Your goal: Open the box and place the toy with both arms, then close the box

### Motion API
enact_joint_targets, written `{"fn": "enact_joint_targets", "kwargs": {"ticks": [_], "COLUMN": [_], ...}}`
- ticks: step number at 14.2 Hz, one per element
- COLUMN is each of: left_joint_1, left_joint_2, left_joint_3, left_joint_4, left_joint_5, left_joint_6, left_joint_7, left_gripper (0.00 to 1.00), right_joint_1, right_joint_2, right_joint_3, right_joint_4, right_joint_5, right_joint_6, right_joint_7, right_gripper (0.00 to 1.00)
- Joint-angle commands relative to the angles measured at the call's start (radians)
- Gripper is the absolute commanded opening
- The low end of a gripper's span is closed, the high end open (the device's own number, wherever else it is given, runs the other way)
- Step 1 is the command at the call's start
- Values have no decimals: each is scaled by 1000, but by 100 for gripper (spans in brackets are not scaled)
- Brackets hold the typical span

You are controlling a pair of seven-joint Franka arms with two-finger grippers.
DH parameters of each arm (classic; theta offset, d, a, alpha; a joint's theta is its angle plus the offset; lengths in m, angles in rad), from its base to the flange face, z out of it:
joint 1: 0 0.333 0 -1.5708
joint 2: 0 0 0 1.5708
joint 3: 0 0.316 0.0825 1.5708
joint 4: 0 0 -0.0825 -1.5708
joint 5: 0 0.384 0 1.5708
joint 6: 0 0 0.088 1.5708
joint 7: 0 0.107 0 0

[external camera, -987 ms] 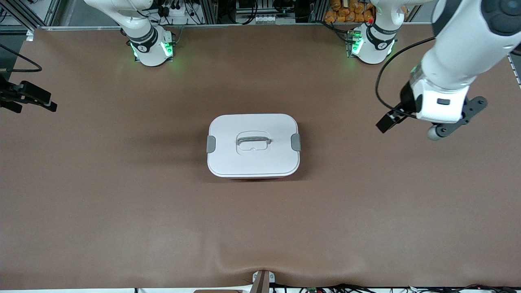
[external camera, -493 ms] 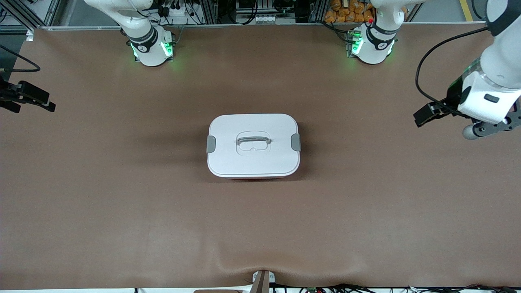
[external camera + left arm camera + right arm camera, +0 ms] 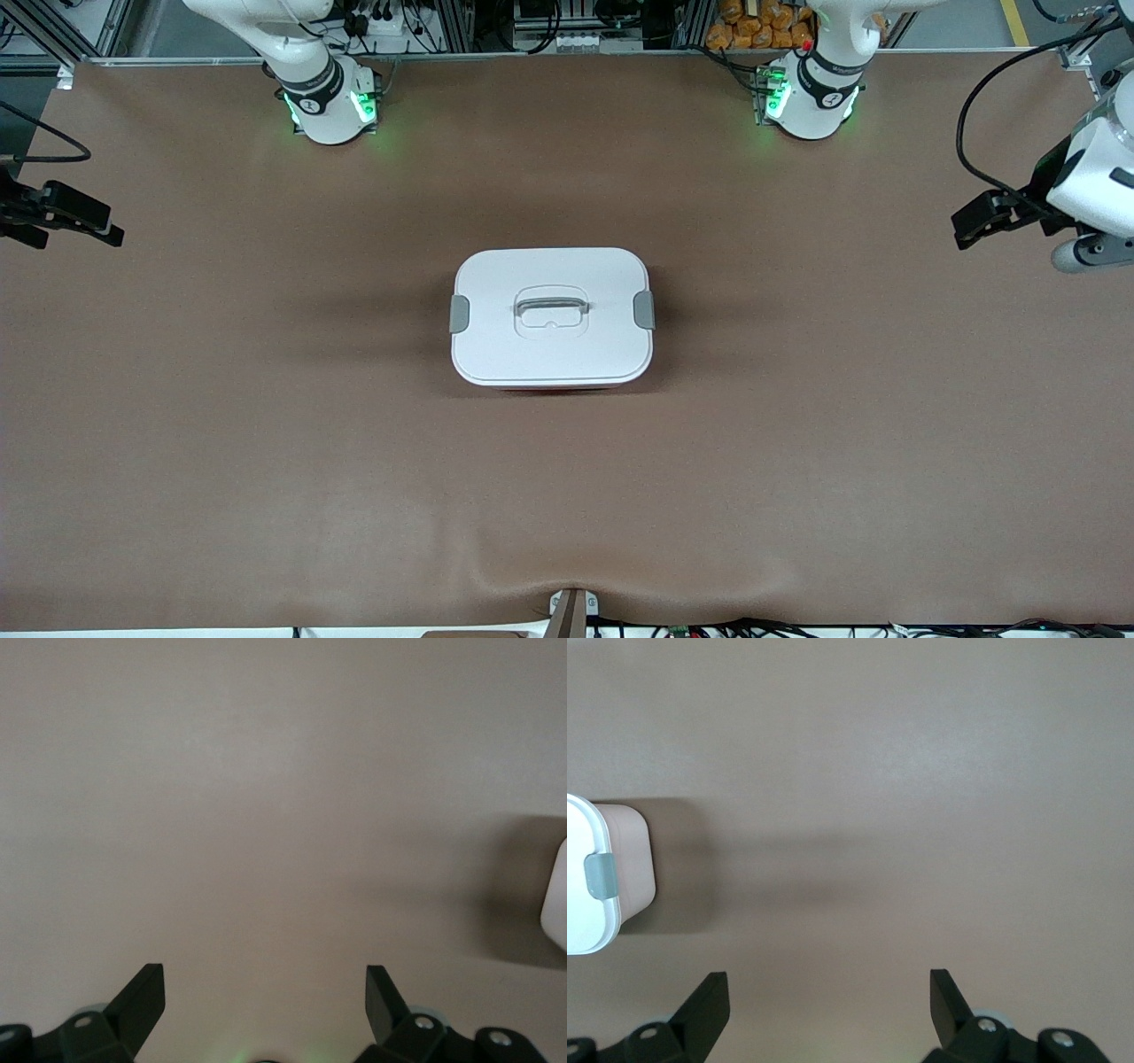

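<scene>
Right gripper [image 3: 824, 1010], black and two-fingered, hangs over bare brown table [image 3: 266, 443] at the right arm's end, fingers spread apart and empty; the front view shows only a black fixture at its frame edge, the arm itself cut off. Rounded-rectangular translucent pink plastic box [image 3: 551, 316] sits at the table's centre, its white lid [image 3: 549, 354] seated, the recessed grey handle [image 3: 551, 307] lying flat and both grey side clips [image 3: 459, 313] down. Its pink wall is barely visible under the lid in the front view; the right wrist view shows one corner. No toy can be made out. Left gripper [image 3: 264, 1005] hangs over the table's edge at the left arm's end, fingers apart, empty, its arm partly cut off. Compared with a second ago, the left arm has swung outward from the box; the box is unmoved.
</scene>
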Motion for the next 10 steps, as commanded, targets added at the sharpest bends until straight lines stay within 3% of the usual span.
{"fn": "enact_joint_targets", "kwargs": {"ticks": [1, 10], "left_joint_1": [-47, -64], "left_joint_2": [-105, -189], "left_joint_3": [40, 62], "left_joint_4": [-109, -190], "left_joint_5": [-19, -87], "left_joint_6": [2, 28], "left_joint_7": [18, 39], "left_gripper": [100, 100], "right_joint_1": [-16, -27], "right_joint_2": [11, 11], "right_joint_3": [14, 11], "right_joint_4": [25, 25], "right_joint_5": [-1, -7], "right_joint_6": [-11, -16], "right_joint_7": [5, 6], "right_gripper": [100, 100]}}
